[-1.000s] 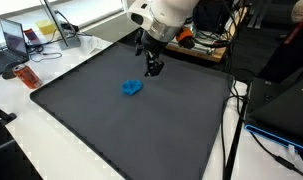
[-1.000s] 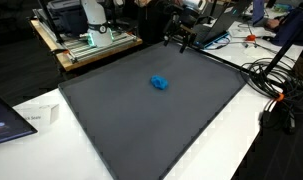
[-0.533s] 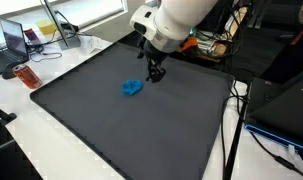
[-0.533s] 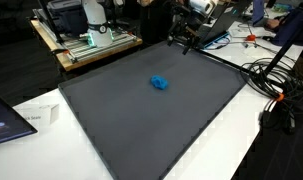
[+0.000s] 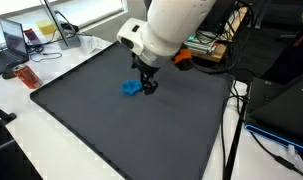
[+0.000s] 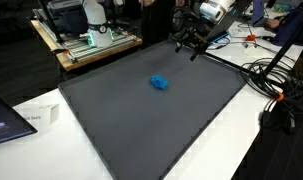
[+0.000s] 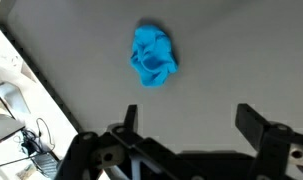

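Note:
A small crumpled blue object [image 5: 130, 88] [image 6: 160, 83] lies on a dark grey mat [image 5: 121, 130] [image 6: 151, 125] that covers the table. In the first exterior view my gripper [image 5: 147, 86] [image 6: 191, 48] hangs well above the mat, not yet close to the blue object and not touching it. In the wrist view the blue object [image 7: 153, 56] lies ahead of the gripper [image 7: 189, 112], a little left of centre. The two black fingers stand wide apart with only bare mat [image 7: 221, 60] between them. The gripper is open and holds nothing.
A laptop [image 5: 13, 40] and a small orange-red item [image 5: 27, 76] sit on the white table beside the mat. Cables [image 6: 276, 90] trail off one mat edge. Lab equipment [image 6: 91, 25] stands behind, and a white box [image 6: 36, 115] lies near another laptop [image 6: 1, 125].
The arm has swung down and across the mat toward the blue object, but only a short way. The jaws stayed open. The blue object has not moved.

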{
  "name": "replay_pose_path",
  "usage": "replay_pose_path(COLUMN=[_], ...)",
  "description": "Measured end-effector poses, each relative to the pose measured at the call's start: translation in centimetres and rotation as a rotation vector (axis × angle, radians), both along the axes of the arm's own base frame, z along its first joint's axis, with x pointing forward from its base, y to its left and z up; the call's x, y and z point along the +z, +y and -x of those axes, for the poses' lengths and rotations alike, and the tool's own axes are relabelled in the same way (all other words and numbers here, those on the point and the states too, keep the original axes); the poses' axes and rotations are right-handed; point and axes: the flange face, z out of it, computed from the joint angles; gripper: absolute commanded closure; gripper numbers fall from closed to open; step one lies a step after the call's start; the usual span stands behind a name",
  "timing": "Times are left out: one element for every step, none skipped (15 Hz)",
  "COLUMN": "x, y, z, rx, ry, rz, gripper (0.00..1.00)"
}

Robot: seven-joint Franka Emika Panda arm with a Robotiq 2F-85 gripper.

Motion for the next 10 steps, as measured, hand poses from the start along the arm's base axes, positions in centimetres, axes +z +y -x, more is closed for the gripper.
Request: replay_pose_path(x=[-0.2, -0.5, -0.7, -1.0, -1.3, -1.6, -1.8, -2.0, -2.1, -2.0], y=[-0.5, -1.0, -1.6, -2.3, -2.9, -3.6, -4.3, -5.0, -5.7, -6.3], z=[-0.7, -1.4, -2.1, -2.7, -3.3, -3.8, -4.2, -4.5, -4.7, -4.9], rx=[0.005, 0.015, 0.026, 0.038, 0.049, 0.059, 0.067, 0.07, 0.07, 0.07], ry=[0.003, 0.009, 0.019, 0.033, 0.049, 0.065, 0.09, 0.123, 0.16, 0.196], rz=[0.001, 0.001, -0.002, -0.009, -0.021, -0.036, -0.056, -0.078, -0.099, -0.119], gripper=[0.0, 0.0, 0.0, 0.0, 0.0, 0.0, 0.0, 0.0, 0.0, 0.0])
